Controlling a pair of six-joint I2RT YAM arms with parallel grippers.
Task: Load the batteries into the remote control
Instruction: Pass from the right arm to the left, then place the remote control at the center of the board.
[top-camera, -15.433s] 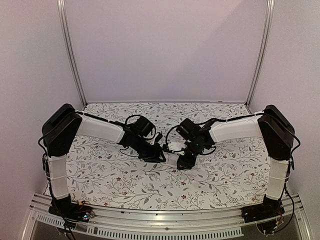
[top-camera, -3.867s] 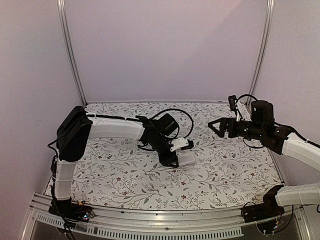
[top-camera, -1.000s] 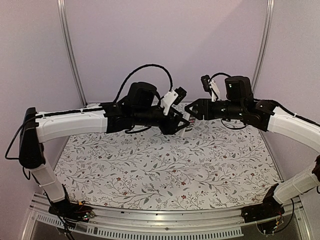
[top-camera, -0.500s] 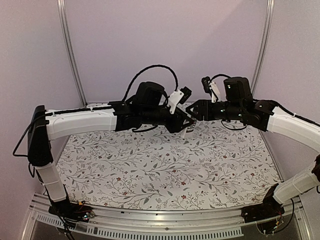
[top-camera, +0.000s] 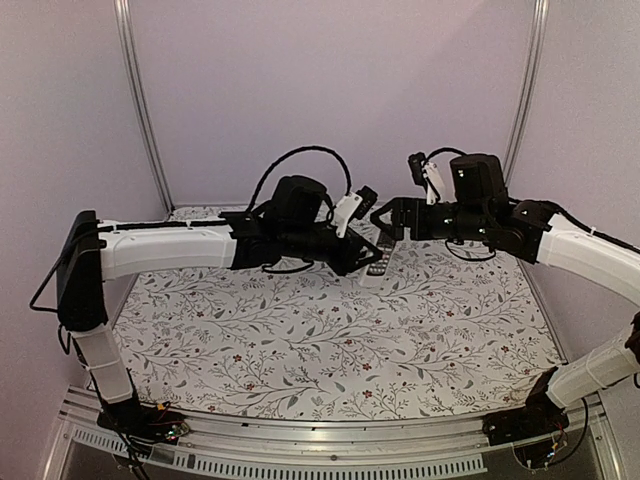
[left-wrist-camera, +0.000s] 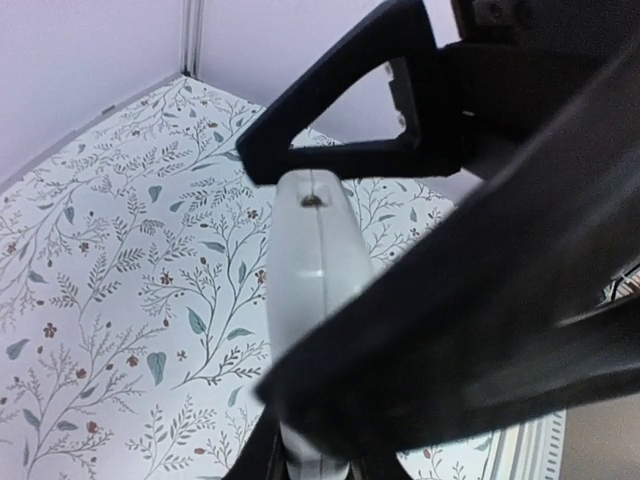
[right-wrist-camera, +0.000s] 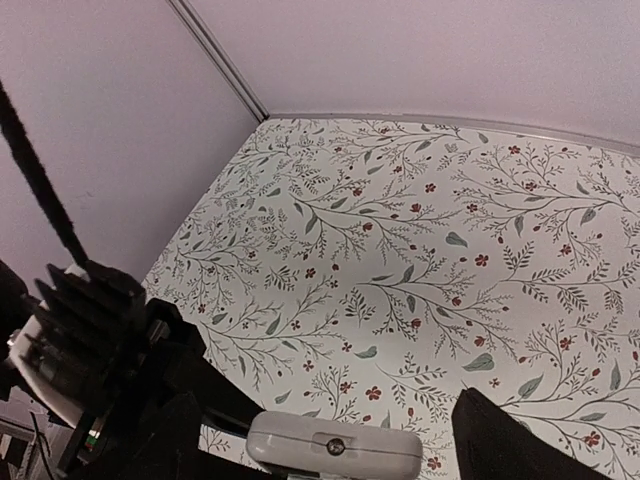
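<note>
Our left claw (top-camera: 357, 258) pinches the remote control (top-camera: 375, 267) in mid-air above the table (top-camera: 300, 340) (well clear of it). It has just taken it over from our right claw (top-camera: 388, 222), now gaping wide and empty.

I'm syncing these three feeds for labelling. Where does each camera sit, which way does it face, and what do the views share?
Top external: fixed above and behind the bases, looking down across the floral table; both arms show, left end effector and right end effector close together.
Left wrist: on the left arm, looking along the remote control toward the table; the other arm's dark fingers fill the right.
Right wrist: on the right arm, looking down at the table; its fingers at the bottom.
Shared: all three show the remote control.
</note>
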